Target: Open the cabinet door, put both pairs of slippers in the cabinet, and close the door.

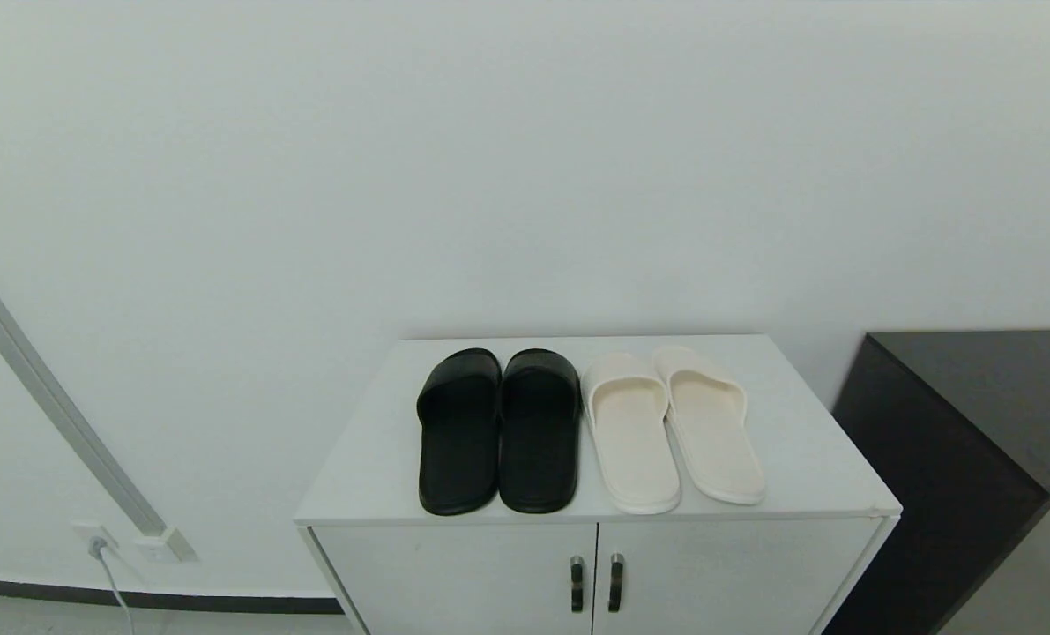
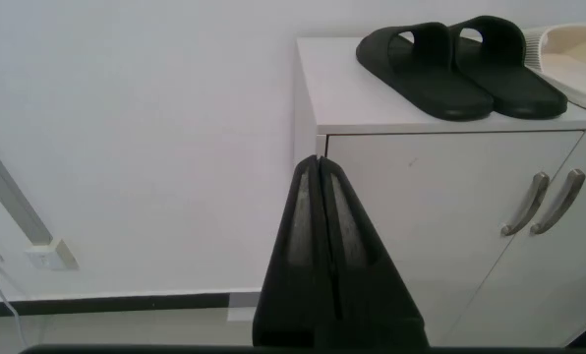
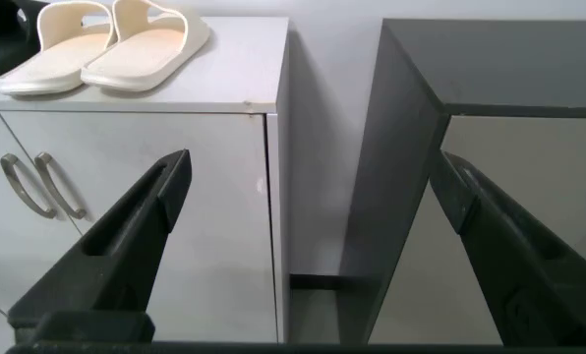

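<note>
— Fingers first: what state?
— Left fingers (image 2: 308, 246) are pressed flat together and hold nothing. They sit low, off the left side of the white cabinet (image 1: 727, 578). Right fingers (image 3: 126, 246) are spread wide and also empty, facing the cabinet's right front corner and the dark cabinet (image 3: 529, 59) beside it.
— Slippers?
— Black slippers (image 1: 498, 432) and cream slippers (image 1: 674, 432) lie side by side on the cabinet top (image 1: 357, 467), toes to the wall, the two pairs close together. None are inside.
— Doors?
— Both are shut. Left handle (image 1: 577, 584) and right handle (image 1: 615, 582) flank the centre seam.
— Step in hand?
— Judged as step one, door opening, not yet begun. The next move calls for fingers straddling a handle bar, closing on it, then pulling along the hinge arc. Right fingers stand apart, so the right handle looks the easier choice. Left fingers would need to part first.
</note>
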Available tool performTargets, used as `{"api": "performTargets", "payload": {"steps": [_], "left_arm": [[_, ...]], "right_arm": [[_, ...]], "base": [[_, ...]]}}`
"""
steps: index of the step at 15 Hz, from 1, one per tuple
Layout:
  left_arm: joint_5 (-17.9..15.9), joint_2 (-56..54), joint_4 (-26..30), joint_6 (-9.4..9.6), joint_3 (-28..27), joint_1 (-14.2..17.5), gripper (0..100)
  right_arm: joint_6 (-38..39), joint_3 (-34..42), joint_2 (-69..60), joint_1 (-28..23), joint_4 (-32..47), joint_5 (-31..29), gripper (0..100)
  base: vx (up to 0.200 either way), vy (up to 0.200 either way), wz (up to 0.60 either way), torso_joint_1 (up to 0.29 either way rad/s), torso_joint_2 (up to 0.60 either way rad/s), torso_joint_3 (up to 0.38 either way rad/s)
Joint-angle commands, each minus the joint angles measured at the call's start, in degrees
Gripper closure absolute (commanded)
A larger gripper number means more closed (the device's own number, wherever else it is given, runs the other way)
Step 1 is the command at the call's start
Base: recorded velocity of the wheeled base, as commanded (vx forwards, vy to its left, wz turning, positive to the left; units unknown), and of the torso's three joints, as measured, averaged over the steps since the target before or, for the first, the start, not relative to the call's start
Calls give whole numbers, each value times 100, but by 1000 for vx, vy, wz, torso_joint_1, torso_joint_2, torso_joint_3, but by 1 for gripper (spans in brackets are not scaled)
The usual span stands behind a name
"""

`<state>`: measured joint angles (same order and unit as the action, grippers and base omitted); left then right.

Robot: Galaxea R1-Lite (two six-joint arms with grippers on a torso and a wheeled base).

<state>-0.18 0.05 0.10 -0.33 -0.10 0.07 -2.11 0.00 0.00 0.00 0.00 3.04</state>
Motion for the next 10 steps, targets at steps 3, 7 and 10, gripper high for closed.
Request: {"api": "performTargets", "payload": {"steps": [3, 7, 10], "left_arm": [[1, 4, -1, -11, 1, 1, 100], [1, 4, -1, -11, 1, 1, 100], [1, 4, -1, -2, 1, 1, 100]], "right_arm": [[-9, 0, 0, 0, 9, -57, 0], [-35, -18, 0, 0, 0, -145, 0], [281, -1213, 457, 88, 9, -128, 0]], "base": [[0, 0, 0, 0, 0, 0], [0, 0, 0, 0, 0, 0], [0, 0, 0, 0, 0, 0]]}}
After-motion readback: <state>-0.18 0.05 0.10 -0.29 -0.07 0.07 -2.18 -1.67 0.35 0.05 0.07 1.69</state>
